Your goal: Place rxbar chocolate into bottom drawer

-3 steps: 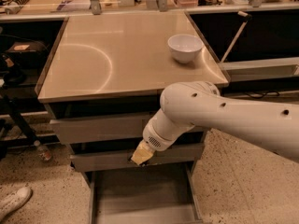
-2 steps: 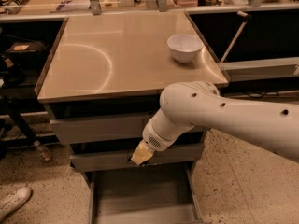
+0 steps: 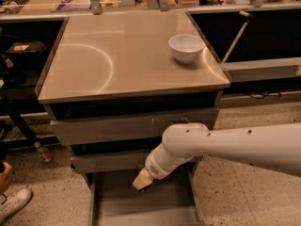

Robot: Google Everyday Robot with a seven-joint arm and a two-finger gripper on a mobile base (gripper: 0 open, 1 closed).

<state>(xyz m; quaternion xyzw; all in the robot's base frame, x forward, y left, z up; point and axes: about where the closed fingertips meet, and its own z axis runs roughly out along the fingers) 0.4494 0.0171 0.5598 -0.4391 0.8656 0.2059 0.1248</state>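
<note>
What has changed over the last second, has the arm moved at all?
The gripper and its arm moved down, from level with the middle drawer front to just above the floor of the open bottom drawer. No grasp or release shows. The white bowl and the drawers stayed put.

A lab or workshop, this: tan-topped drawer cabinet [image 3: 117, 60] mid-frame, cluttered benches [image 3: 70, 4] along the top edge, speckled floor [image 3: 244, 182] lower right, the robot's gripper [image 3: 142, 180] hanging low centre over the open bottom drawer [image 3: 141, 207].
</note>
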